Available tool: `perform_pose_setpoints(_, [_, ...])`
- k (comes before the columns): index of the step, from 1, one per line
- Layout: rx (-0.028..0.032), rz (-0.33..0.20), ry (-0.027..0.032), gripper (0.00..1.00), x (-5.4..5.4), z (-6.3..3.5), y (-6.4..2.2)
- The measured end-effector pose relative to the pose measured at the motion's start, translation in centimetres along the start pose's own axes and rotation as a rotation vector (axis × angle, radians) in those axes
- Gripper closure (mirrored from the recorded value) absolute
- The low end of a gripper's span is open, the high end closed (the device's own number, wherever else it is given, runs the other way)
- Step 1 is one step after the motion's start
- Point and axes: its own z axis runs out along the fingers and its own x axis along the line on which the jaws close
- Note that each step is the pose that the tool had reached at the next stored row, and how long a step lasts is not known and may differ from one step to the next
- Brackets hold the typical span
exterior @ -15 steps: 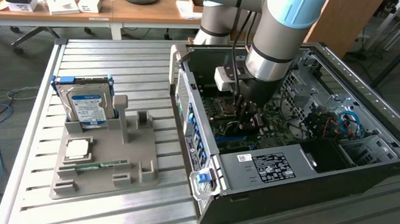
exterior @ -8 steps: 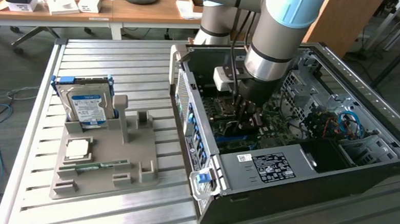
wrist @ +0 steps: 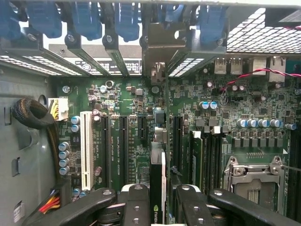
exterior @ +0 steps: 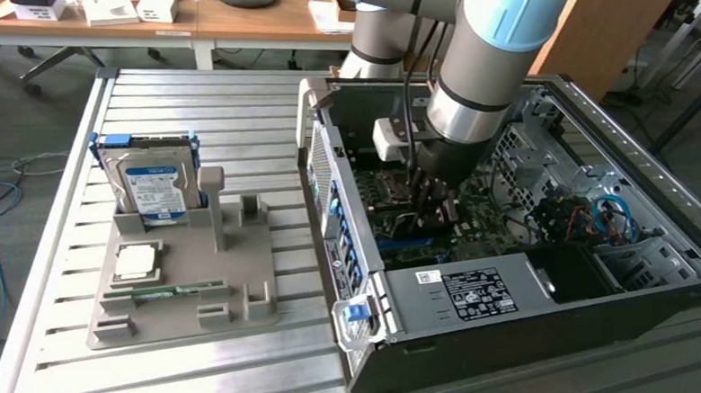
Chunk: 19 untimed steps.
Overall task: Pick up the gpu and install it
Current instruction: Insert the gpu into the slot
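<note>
Black fingers (wrist: 136,207) of the gripper (wrist: 161,200) stand narrow, pinched on either face of the gpu (wrist: 157,183), a thin dark rectangular circuit card with a pale metal end bracket, seen edge-on in the wrist view. At the exterior view's left, a grey moulded plastic tray (exterior: 176,318) holds an upright silver blue-labelled hard drive (exterior: 153,188) and a narrow green memory stick (exterior: 168,288). To its right lies the open black metal computer case (exterior: 537,305), where the arm holds the card upright over the green motherboard (wrist: 122,99), bracket toward the case's rear slots. Whether it is seated I cannot tell. I judge it light, stiff and fragile, its flat faces slippery, and best gripped mid-length on bare board, clear of components.
</note>
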Motion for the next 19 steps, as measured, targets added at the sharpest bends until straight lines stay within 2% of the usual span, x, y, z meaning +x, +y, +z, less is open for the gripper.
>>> perform_pose_setpoints(19, [-0.0001,0.0,0.0,0.74,0.0,0.1,0.04])
